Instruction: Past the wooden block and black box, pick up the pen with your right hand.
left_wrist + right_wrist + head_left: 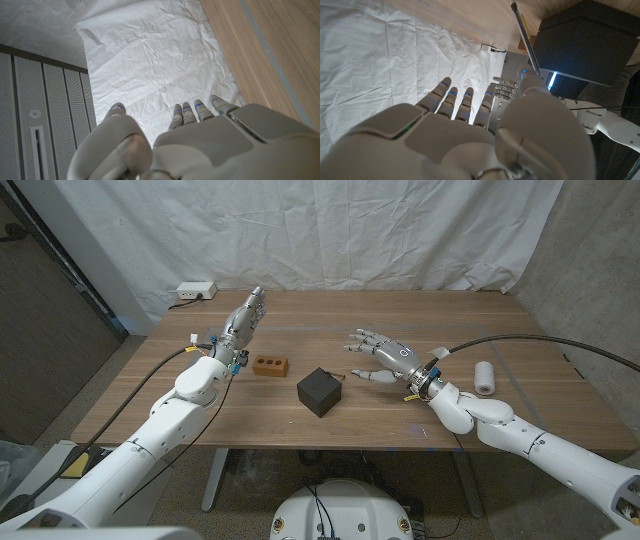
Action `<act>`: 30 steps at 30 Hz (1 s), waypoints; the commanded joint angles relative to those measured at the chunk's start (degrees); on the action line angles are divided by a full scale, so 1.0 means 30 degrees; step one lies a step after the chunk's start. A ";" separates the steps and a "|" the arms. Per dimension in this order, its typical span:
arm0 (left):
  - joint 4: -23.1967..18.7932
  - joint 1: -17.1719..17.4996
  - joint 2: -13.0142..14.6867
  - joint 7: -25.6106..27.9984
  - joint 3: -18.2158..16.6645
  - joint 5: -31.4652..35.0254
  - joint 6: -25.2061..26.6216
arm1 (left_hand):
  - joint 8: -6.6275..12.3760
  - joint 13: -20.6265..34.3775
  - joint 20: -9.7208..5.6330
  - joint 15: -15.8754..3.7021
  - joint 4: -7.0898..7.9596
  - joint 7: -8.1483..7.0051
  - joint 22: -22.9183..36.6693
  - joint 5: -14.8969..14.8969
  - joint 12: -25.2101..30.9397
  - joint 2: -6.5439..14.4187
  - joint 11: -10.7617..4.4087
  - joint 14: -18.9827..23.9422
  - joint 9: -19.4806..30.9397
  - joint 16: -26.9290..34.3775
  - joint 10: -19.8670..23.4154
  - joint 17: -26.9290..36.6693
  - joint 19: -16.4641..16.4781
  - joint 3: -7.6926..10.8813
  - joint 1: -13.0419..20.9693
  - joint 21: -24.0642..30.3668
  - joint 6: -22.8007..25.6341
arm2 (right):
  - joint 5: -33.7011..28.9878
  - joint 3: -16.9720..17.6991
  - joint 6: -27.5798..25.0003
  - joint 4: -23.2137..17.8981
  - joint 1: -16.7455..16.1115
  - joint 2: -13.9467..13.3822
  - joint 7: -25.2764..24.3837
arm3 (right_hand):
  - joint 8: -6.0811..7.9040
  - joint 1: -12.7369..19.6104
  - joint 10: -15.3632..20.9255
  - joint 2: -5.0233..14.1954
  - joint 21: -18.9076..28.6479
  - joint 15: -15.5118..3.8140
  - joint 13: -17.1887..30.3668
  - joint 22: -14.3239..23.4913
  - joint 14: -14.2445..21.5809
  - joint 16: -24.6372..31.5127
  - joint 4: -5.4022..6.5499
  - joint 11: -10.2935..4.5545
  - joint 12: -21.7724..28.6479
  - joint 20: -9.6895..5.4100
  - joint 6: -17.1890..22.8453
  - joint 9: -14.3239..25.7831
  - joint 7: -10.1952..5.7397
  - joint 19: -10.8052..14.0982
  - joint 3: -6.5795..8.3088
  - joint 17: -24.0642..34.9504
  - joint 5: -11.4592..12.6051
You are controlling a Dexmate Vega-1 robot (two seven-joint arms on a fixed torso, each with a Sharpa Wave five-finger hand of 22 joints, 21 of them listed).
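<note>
A thin grey pen (524,36) sticks out above the table right beside the black box (320,391) (587,42). The brown wooden block (270,365) sits to the left of the box. My right hand (383,357) (470,135) hovers just right of the box with its fingers spread and nothing in it. Its thumb tip sits close to one end of the pen; I cannot tell whether they touch. My left hand (243,322) (200,145) is raised above the back left of the table, fingers straight and holding nothing.
A white roll (485,377) stands on the table to the right of my right arm. A white power strip (195,291) lies at the table's back left corner. A white sheet (330,230) hangs behind the table.
</note>
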 commanded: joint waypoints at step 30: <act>-0.0491 0.0278 0.0247 0.0195 -0.0178 -0.0003 0.0127 | 0.0029 0.0047 -0.1370 -0.0013 0.0016 -0.0049 0.0074 0.0074 -0.0009 0.0158 -0.0072 0.0063 0.0048 0.0025 0.0079 0.0041 0.0172 -0.0237 0.0181 0.0071 0.0107 | -0.0581 -0.1449 -0.0760 0.0780 0.0632 0.0544 -0.0024 | 0.0093 -0.0147 -0.0060 -0.0201 -0.0075 0.0072 0.0034 0.0107 -0.0159 0.0074 0.0121 0.0248 0.0130 -0.0208 0.0345 0.0059 0.0018 -0.0398 -0.0406 0.0095 0.0402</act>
